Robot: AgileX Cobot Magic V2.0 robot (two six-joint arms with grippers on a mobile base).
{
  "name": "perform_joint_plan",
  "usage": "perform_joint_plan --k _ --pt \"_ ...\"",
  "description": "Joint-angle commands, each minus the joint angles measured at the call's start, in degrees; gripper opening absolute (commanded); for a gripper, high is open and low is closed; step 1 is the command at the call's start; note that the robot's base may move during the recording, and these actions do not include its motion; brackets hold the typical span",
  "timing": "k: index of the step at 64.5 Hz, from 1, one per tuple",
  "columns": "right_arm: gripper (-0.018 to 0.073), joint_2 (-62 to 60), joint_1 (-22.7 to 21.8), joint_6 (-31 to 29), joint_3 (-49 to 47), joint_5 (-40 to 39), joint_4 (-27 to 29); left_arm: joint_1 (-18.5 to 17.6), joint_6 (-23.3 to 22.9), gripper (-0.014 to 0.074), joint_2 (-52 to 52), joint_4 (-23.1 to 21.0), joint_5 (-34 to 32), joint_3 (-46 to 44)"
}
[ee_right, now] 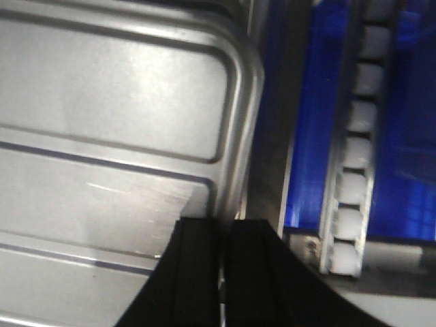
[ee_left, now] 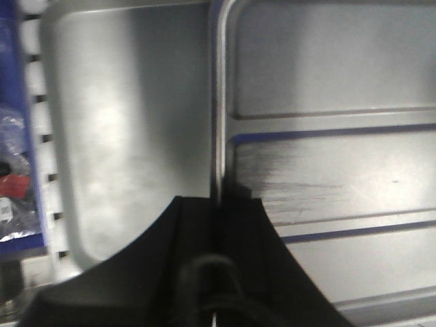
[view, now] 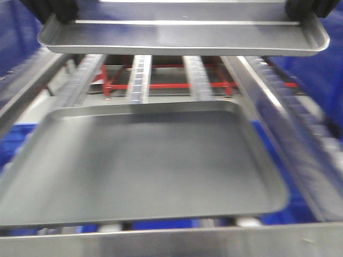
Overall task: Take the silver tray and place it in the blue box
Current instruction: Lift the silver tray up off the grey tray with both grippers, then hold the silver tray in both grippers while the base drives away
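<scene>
No legible text, label, brand or number anywhere.

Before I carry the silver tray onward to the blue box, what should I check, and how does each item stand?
1. Left gripper shut on the silver tray rim: ok, its fingers straddle the edge.
2. Right gripper shut on the opposite rim: ok.
3. Silver tray held clear of the dark-grey tray: ok, a gap shows in the front view.
4. Silver tray level: ok, roughly level between the two grippers.
5. Blue box opening located: cannot tell. Only blue surfaces show beside the roller rail, with no rim in view.
</scene>
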Motion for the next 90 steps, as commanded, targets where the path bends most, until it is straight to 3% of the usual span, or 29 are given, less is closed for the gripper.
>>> perform_joint_plan --k 1,90 --pt "0.0057 -2.01 -0.10 -1.18 -2.21 -0.30 -3.43 -0.40 0.61 -0.0096 -1.73 2.66 -0.51 -1.93" --pt "0.0057 -2.01 -0.10 -1.18 -2.21 -0.30 -3.43 -0.40 0.61 -0.0097 -1.73 2.66 -0.51 -1.93"
